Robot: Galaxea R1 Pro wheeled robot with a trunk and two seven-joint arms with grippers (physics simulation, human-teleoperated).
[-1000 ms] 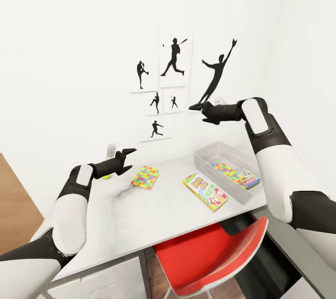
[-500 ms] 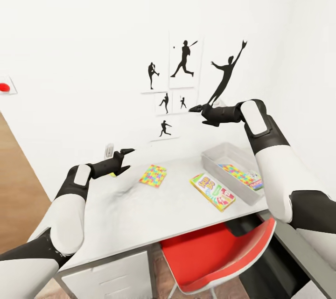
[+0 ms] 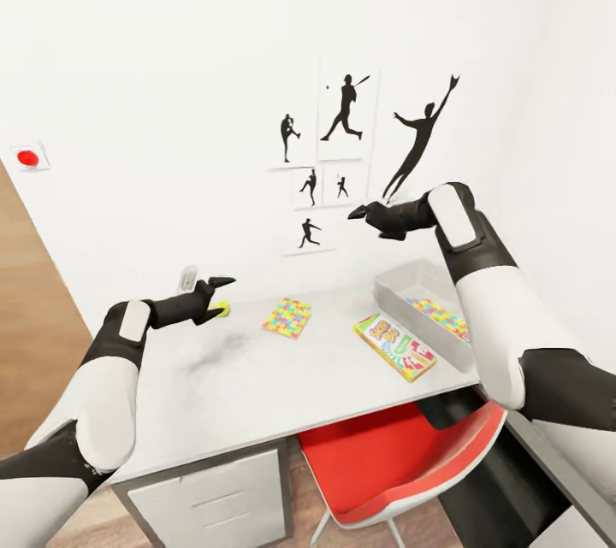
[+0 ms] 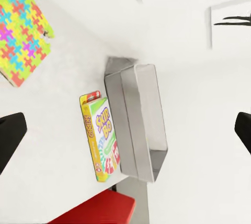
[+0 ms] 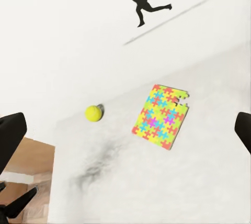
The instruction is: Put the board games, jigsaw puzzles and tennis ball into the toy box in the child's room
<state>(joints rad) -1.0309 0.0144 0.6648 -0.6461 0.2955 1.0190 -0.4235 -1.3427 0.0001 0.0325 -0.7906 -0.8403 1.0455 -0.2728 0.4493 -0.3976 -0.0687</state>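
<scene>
A white desk (image 3: 257, 377) stands against a white wall hung with black silhouette prints of ball players (image 3: 346, 108). A red chair (image 3: 402, 462) is tucked under the desk's front edge.

The left gripper (image 3: 214, 296) hovers above the desk's far left corner, its two black fingers spread apart and holding nothing. Just beside its tips, near the desk's back edge, lies the yellow tennis ball (image 3: 222, 308). The right gripper (image 3: 366, 212) is raised well above the desk's far right part, in front of the wall; its fingers are also released and empty.

A multicoloured jigsaw puzzle (image 3: 288, 317) lies flat near the middle of the back edge, well apart from the ball. Toward the front right, a colourful board game (image 3: 396, 347) box lies flat, just beside the long wall of the grey toy box (image 3: 402, 309). The toy box sits along the desk's right edge; another jigsaw puzzle (image 3: 436, 315) already lies inside it.

A small red button (image 3: 28, 157) is mounted on the wall at far left.
</scene>
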